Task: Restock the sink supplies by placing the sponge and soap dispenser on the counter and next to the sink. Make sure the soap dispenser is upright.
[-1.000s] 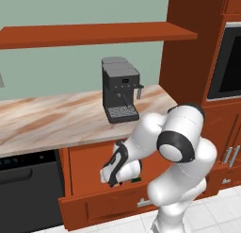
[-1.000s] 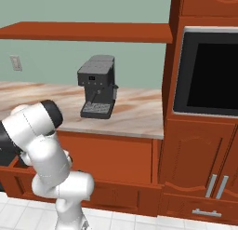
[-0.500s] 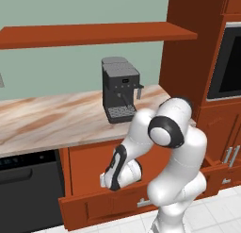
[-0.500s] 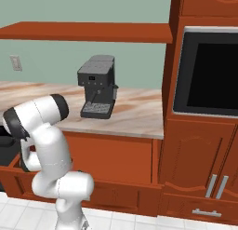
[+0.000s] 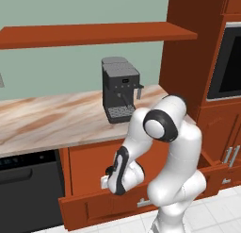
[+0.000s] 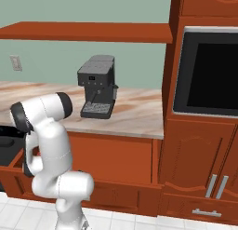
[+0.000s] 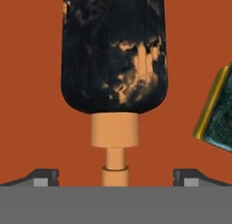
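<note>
red-brown drawer floor runs behind everything in my hand view. soap dispenser lies flat on it: black body with tan-orange flecks toward the top of the view, tan-orange pump neck pointing down toward me. the neck sits midway between my fingertips, one tip low on each side, neither touching it. my gripper is spread as wide as it goes and holds nothing. sponge lies just beside the bottle, at the right edge, tilted, yellow layer facing the bottle, dark green layer outward; a gap of drawer floor separates them. left base view: my hand is down in the open drawer under the counter. coffee machine stands on that counter, below the wall shelf. oven sits in the tall cabinet on the right.
</note>
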